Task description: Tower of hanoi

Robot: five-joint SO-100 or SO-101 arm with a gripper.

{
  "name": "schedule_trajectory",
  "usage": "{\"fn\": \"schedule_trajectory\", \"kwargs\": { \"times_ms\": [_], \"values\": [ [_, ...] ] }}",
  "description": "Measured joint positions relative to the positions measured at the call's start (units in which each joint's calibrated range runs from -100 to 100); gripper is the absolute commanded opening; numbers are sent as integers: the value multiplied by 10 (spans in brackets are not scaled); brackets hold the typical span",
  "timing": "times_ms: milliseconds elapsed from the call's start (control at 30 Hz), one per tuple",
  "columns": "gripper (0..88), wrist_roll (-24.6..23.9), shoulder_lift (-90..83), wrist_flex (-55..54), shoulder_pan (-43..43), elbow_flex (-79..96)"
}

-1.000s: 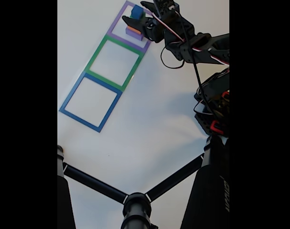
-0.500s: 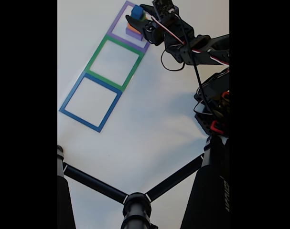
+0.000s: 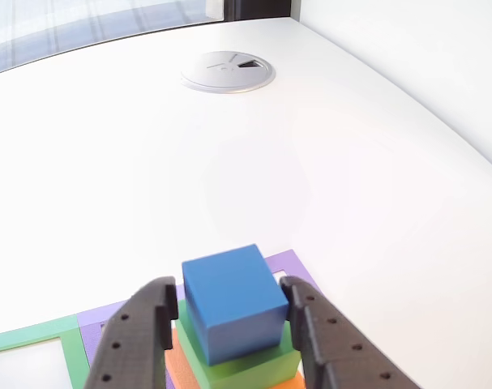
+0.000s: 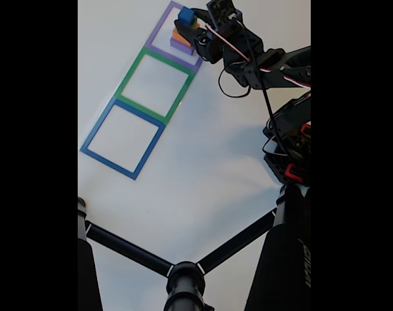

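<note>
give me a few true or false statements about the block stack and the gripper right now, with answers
1. The blue cube sits on top of the green block. True.
2. The gripper has a finger on each side of the blue cube. True.
3. The stack stands inside the blue square outline. False: it stands in the purple square outline in the fixed view.
4. The green square outline holds a block. False: it is empty.
5. The orange block lies below the green block. True.
6. The blue cube is lifted clear of the stack. False: it rests on the green block.
</note>
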Motion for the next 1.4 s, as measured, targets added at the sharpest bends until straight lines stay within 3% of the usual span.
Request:
{"fn": "schedule_trajectory", "kwargs": {
  "times_ms": [1100, 1400],
  "values": [
    [89, 0, -3, -17, -9, 12],
    [88, 4, -118, 145, -33, -28]
  ]
}}
